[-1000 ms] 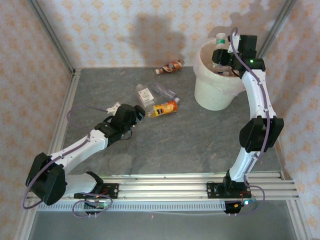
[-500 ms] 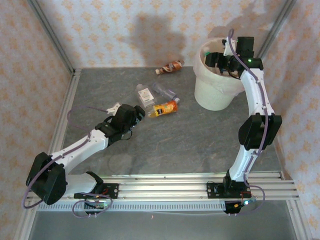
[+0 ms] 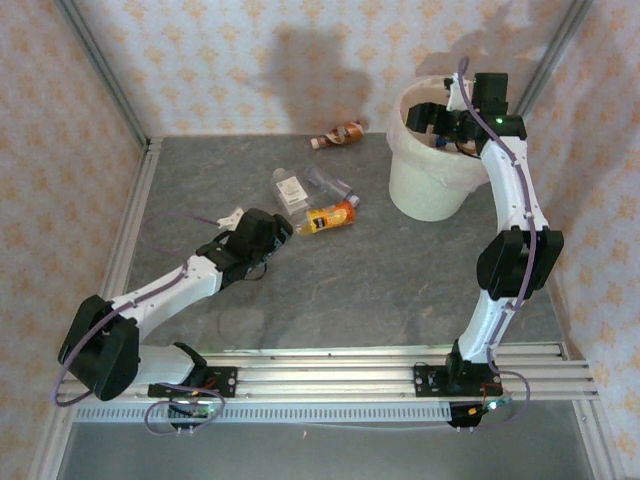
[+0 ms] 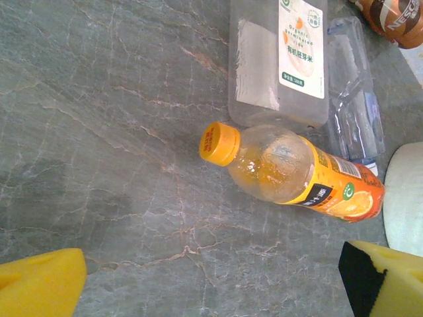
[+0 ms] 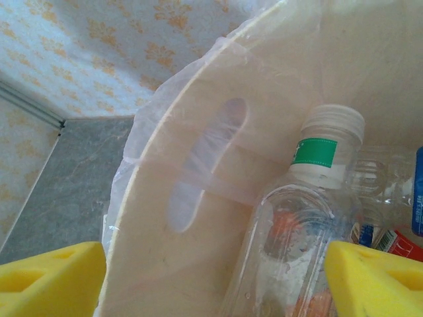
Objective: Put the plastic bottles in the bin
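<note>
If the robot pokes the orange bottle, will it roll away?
Probably yes: the orange bottle lies on its round side on the smooth table. It looks mostly empty, so likely light and squashy. The flat clear bottle beside it might block it.

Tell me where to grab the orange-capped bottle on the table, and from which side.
Take the orange-capped bottle mid-body, from straight above, jaws across its width. It lies flat on its side, so the round body is open from the top. The square clear bottle sits close beyond its shoulder, so the far jaw probably has little room there.
</note>
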`<state>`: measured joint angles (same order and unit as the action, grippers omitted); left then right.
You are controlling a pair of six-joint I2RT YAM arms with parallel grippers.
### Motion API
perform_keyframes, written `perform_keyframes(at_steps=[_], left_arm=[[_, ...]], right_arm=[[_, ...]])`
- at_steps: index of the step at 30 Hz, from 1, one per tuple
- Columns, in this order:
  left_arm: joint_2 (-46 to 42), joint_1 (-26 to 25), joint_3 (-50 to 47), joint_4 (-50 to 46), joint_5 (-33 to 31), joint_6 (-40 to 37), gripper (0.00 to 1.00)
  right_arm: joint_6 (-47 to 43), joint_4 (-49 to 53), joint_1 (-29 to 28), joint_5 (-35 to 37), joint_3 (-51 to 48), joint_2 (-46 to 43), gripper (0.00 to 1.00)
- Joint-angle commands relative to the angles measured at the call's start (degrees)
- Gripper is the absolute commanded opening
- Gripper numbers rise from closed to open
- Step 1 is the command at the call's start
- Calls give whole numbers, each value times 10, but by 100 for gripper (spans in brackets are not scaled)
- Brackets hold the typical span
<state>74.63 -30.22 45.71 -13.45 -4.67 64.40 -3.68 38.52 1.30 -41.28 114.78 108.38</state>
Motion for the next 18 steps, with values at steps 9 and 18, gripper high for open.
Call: perform_keyframes(at_steps=[9,18], left_arm=[[40,5,27,38,33,50,100],[106,36,111,28,53,51,100]], right_arm=[[96,-86,-1,87,-33,-123,92],[101,-168,-33,143,-205,-318,99]])
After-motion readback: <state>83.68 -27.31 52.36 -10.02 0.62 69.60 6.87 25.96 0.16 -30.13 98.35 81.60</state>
